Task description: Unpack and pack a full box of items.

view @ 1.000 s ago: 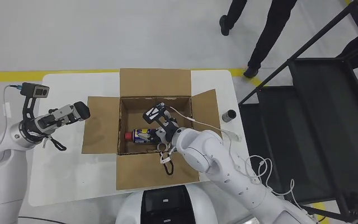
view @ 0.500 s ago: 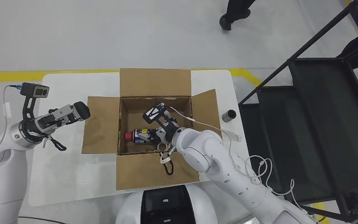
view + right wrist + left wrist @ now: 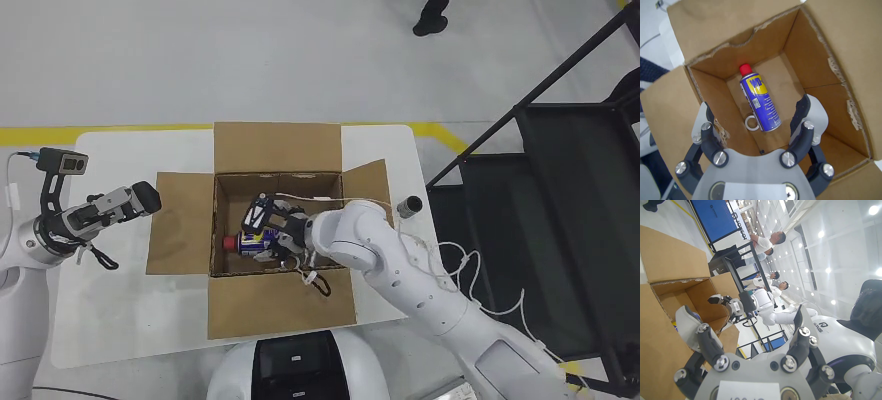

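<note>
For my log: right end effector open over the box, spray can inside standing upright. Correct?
No: the spray can lies on its side on the box floor, per the right wrist view. The right end effector is indeed open over it.

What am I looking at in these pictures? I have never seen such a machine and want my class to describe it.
This is a two-armed robot at a white table; each arm ends in a two-fingered gripper. The top picture looks down from a camera above the arms. The other two come from cameras on the wrists, so each shows its own gripper's fingers. An open cardboard box stands on the table. A blue spray can with a red cap lies on the box floor, a small white ring beside it. The right gripper hangs open over the can, holding nothing. The left gripper, also open and empty, is off to one side of the box. A small dark cylinder stands on the table at the box's other side.
</note>
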Controlling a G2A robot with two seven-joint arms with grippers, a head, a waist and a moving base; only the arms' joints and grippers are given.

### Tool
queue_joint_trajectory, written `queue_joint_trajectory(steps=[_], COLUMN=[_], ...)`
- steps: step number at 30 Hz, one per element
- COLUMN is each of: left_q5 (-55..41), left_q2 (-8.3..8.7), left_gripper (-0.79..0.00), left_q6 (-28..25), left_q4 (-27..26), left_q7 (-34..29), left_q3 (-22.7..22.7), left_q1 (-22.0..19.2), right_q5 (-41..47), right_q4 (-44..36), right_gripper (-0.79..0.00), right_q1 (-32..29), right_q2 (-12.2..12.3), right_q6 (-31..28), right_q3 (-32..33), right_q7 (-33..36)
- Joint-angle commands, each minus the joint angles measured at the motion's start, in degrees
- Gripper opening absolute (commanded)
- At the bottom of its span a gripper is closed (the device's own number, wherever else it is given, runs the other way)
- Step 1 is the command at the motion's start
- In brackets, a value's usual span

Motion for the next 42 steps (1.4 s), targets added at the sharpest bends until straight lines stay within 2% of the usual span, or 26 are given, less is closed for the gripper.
queue_joint_trajectory(steps=[1,7,20,23,27,37,42], left_q5=[0.00,0.00,0.00,0.00,0.00,0.00,0.00], left_q2=[0.00,0.00,0.00,0.00,0.00,0.00,0.00], left_gripper=[0.000,0.000,0.000,0.000,0.000,0.000,0.000], left_q6=[0.00,0.00,0.00,0.00,0.00,0.00,0.00], left_q4=[0.00,0.00,0.00,0.00,0.00,0.00,0.00], left_q7=[0.00,0.00,0.00,0.00,0.00,0.00,0.00], left_q3=[0.00,0.00,0.00,0.00,0.00,0.00,0.00], left_q1=[0.00,0.00,0.00,0.00,0.00,0.00,0.00], right_q5=[2.44,4.56,4.40,3.48,3.18,0.54,-1.40], right_q4=[3.64,11.18,11.47,13.20,17.38,26.19,30.20], right_gripper=[0.000,0.000,0.000,0.000,0.000,0.000,0.000], right_q1=[2.82,9.19,9.04,9.65,12.01,15.37,16.91], right_q2=[-0.39,-2.17,-2.16,-2.62,-3.95,-7.90,-9.70], right_q6=[-3.72,-5.53,-5.32,-5.62,-5.88,-1.48,-0.82], right_q3=[-1.21,-5.08,-5.13,-6.82,-10.17,-16.98,-19.67], right_q7=[2.15,1.57,1.56,1.13,1.71,-3.46,-3.42])
